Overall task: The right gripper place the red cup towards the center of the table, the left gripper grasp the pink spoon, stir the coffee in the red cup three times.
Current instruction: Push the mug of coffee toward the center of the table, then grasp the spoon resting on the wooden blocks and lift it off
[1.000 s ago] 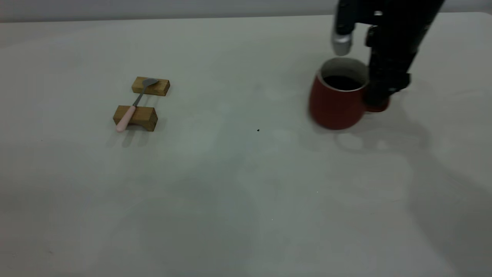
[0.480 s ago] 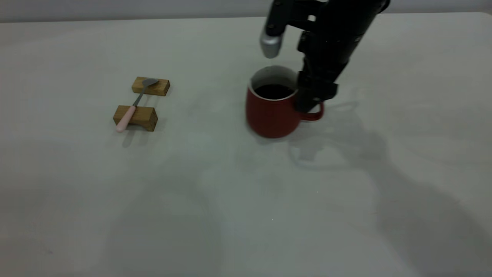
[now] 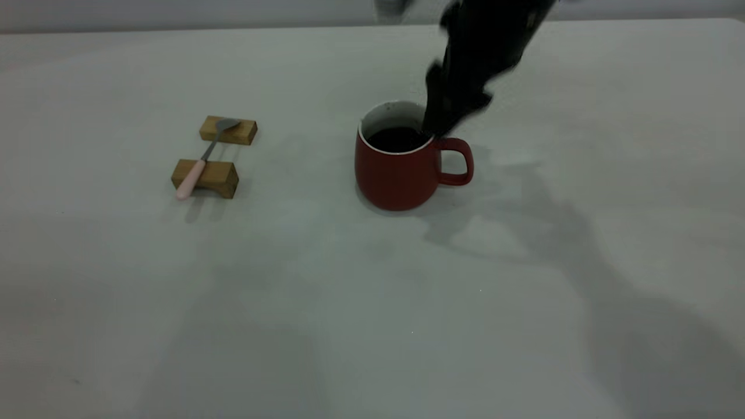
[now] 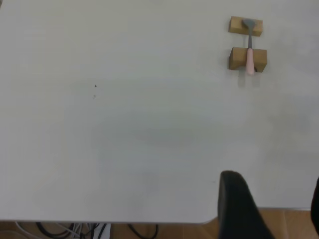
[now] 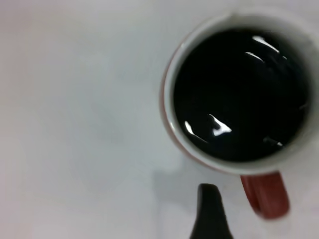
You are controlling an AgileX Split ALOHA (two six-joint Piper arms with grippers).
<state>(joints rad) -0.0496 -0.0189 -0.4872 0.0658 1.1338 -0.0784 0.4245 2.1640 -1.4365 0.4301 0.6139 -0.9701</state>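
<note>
The red cup stands near the middle of the table, holding dark coffee, its handle pointing right. My right gripper hangs blurred just above the cup's back right rim, open and off the handle. In the right wrist view one finger shows beside the handle, apart from it. The pink spoon lies across two wooden blocks at the left. My left gripper is open and empty over the table's edge, far from the spoon.
The spoon's grey bowl rests on the farther block, its pink handle on the nearer one. Bare tabletop lies between the blocks and the cup. In the left wrist view a wooden floor and cables show beyond the table's edge.
The right gripper carried the cup leftward from the right side to the middle, then let go of the handle and rose. The spoon and blocks have not moved.
</note>
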